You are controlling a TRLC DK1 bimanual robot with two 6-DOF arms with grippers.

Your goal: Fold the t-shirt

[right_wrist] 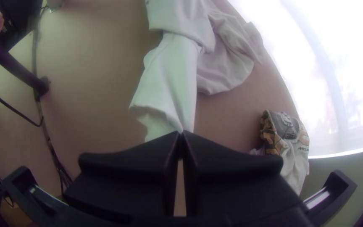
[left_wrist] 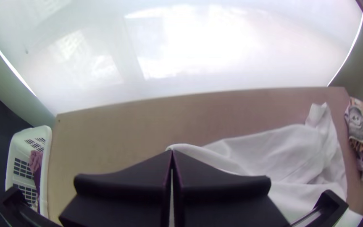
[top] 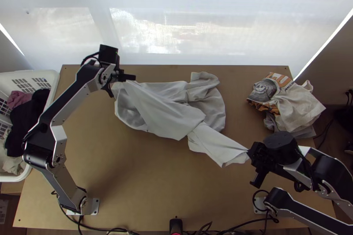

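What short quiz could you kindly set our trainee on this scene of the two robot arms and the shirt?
1. True or false: the right pincer is shut on part of the white shirt.
2. Which of these stands beside the left side of the table?
A) A bucket
B) A laundry basket
C) A stool
3. Fill in the missing word: the pile of clothes lies near the table's far ____ corner.

Key: 1. True; 2. B; 3. right
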